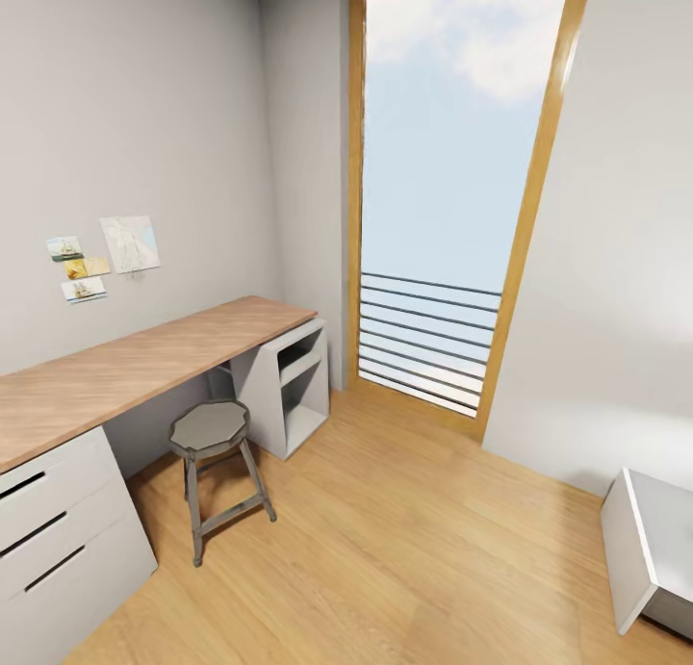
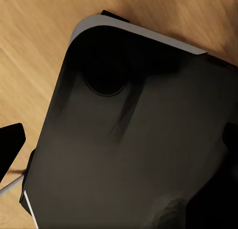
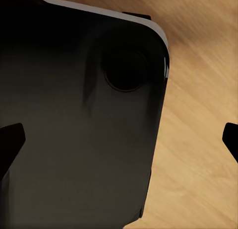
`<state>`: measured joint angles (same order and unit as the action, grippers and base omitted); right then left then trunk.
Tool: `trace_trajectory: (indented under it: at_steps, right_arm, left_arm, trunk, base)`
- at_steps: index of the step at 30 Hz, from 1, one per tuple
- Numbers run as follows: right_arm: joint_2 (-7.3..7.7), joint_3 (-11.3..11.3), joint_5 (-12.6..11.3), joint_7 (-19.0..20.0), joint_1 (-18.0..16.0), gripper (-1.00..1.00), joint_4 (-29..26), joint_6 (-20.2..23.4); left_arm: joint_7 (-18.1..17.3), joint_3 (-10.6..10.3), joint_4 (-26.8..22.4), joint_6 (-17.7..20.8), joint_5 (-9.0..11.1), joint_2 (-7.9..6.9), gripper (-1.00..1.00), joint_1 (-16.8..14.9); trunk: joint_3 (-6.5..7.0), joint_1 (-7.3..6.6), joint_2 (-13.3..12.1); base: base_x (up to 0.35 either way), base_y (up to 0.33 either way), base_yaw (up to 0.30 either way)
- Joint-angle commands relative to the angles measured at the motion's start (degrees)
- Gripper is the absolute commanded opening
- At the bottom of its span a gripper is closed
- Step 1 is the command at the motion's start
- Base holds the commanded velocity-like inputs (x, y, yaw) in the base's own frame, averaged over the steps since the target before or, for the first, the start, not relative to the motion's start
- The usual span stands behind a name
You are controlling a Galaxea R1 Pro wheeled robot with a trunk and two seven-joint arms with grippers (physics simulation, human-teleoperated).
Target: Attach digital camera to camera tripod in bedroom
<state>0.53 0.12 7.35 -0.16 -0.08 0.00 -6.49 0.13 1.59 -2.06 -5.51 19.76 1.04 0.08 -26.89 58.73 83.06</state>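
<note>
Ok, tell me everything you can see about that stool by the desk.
The stool is grey and looks like metal, with a flat many-sided seat on splayed legs joined by crossbars. It stands upright on the wood floor, just in front of the long wooden desk, between the drawers and the open shelf unit. Nothing rests on it.

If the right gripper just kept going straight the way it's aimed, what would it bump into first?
Most likely the robot's own dark base, which sits squarely ahead between the right gripper's dark fingertips. The wood floor lies beyond its edge. Depth is hard to judge here.
</note>
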Motion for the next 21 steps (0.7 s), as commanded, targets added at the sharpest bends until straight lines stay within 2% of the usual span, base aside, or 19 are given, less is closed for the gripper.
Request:
trace_trajectory:
  at_steps: [1,13,21]
  right_arm:
    - [0.03,-0.03,0.48,-0.02,-0.01,1.00,0.00,-0.13]
    - [-0.06,-0.20,0.51,-0.02,-0.01,1.00,0.00,-0.13]
    - [-0.03,-0.21,0.55,-0.02,-0.01,1.00,0.00,-0.14]
  left_arm:
    - [0.02,0.12,-0.05,-0.13,0.17,0.02,1.00,0.01]
    - [0.00,0.09,0.00,-0.03,0.24,-0.02,1.00,0.01]
    - [-0.04,-0.18,-0.04,-0.09,0.07,0.01,1.00,0.01]
  trunk:
    - [-0.04,0.00,0.02]
    - [-0.04,0.00,0.02]
    - [-0.04,0.00,0.02]
  base:
    - [0.000,0.002,0.000]
    - [-0.009,0.000,0.000]
    - [-0.205,0.000,0.000]
